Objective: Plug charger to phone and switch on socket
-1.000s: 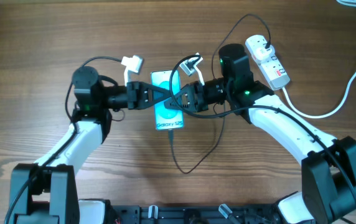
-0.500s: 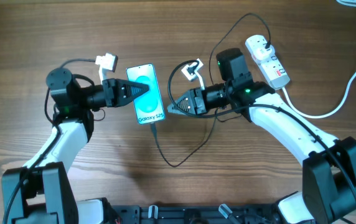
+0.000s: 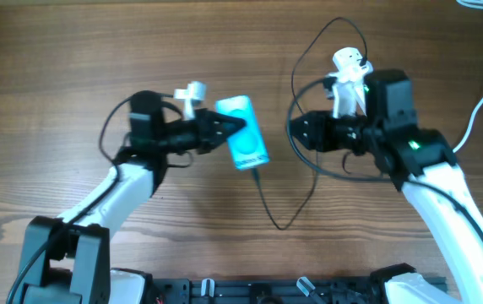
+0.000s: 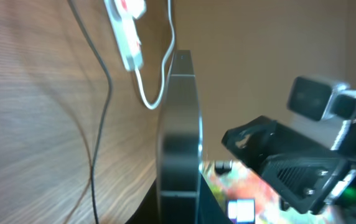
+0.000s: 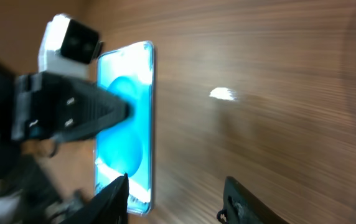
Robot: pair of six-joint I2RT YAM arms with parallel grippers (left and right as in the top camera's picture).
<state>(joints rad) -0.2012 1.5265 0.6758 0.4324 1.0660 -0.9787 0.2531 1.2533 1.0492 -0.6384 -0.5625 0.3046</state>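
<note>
Two things could go wrong from here. First, the phone [image 3: 243,135] could fall. The left gripper [image 3: 225,129] is closed on the phone from its side, with one finger lying across the blue screen. The phone looks tipped up off the counter [image 3: 56,51], though you cannot be sure of that. If the pinch is weak or you swing that arm fast, the phone may slip out and drop. Second, the charger [image 3: 279,221] could come loose. Its small end looks pushed into the bottom end of the phone. From there the thin black line hangs in a loose loop and runs away to the socket [image 4: 127,37], which is well apart from the phone. If you carry the phone farther from the socket, the loop will pull tight and the small end may pop out. Watch the right arm too, because it sits partly over the socket and could bump the white plug. The right gripper [image 5: 178,204] is near the phone, facing its screen but not touching it. Its fingers are about half open and there is nothing between them. You cannot tell from here if the socket switch is on, so the job looks like it needs that press next.
</note>
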